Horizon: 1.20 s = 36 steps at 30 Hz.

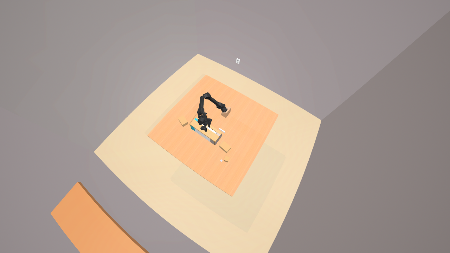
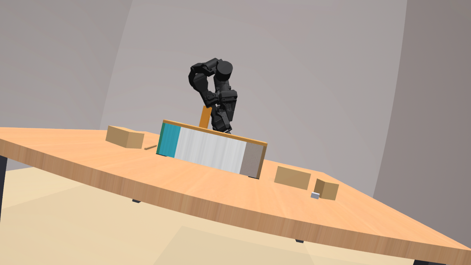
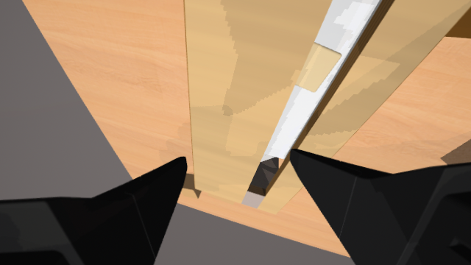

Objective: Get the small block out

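Note:
The box (image 1: 197, 129) (image 2: 210, 146) (image 3: 213, 55) stands on the table (image 1: 245, 125) (image 2: 98, 161) (image 3: 121, 73), with a teal end, a whitish middle and a grey end on its front. A long slot in its tan top shows a white shelf (image 3: 294, 118). A pale tan piece (image 3: 318, 70) with rounded corners lies on the shelf and looks like the block. Past it, the slot shows a dark gap (image 3: 263, 177) near the grey end. My gripper (image 1: 207, 128) (image 2: 230, 125) (image 3: 239, 158) is open and empty over the box top; its exact height is unclear.
An orange post (image 2: 204, 117) stands behind the box. A tan block (image 1: 182, 121) (image 2: 124, 137) stands past the teal end; two more (image 1: 225, 147) (image 2: 292, 177) (image 1: 226, 159) (image 2: 328, 190) stand past the grey end, beside a small pale cube (image 1: 221, 160) (image 2: 315, 195). A white strip (image 1: 222, 130) lies behind the box.

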### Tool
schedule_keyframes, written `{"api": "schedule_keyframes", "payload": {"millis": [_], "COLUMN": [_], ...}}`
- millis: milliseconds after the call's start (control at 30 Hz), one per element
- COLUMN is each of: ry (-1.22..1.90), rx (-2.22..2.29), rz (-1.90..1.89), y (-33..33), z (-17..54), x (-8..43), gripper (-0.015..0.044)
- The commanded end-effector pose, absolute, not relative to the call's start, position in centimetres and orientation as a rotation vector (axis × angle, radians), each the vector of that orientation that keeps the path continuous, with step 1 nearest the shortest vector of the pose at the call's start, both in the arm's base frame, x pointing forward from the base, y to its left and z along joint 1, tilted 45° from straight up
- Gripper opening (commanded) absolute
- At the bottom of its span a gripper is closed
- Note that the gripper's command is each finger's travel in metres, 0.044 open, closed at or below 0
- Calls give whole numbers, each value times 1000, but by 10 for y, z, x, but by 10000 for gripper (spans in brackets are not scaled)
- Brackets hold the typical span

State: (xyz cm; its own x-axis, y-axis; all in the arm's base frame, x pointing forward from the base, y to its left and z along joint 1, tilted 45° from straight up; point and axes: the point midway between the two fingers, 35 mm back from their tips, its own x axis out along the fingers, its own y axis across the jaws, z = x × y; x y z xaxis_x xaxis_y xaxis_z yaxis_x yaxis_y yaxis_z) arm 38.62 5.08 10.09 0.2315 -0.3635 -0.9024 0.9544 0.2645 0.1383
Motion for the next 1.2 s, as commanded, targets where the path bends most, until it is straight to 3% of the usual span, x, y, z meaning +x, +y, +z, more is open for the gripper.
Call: {"api": "schedule_keyframes", "payload": {"millis": [0, 200, 1167], "ry": [797, 559, 555], "rx": [787, 666, 662], "rz": [-1266, -1541, -1532], "y": [46, 37, 14], "z": [103, 116, 141], "x": [362, 325, 323], "gripper": [400, 400, 400]}}
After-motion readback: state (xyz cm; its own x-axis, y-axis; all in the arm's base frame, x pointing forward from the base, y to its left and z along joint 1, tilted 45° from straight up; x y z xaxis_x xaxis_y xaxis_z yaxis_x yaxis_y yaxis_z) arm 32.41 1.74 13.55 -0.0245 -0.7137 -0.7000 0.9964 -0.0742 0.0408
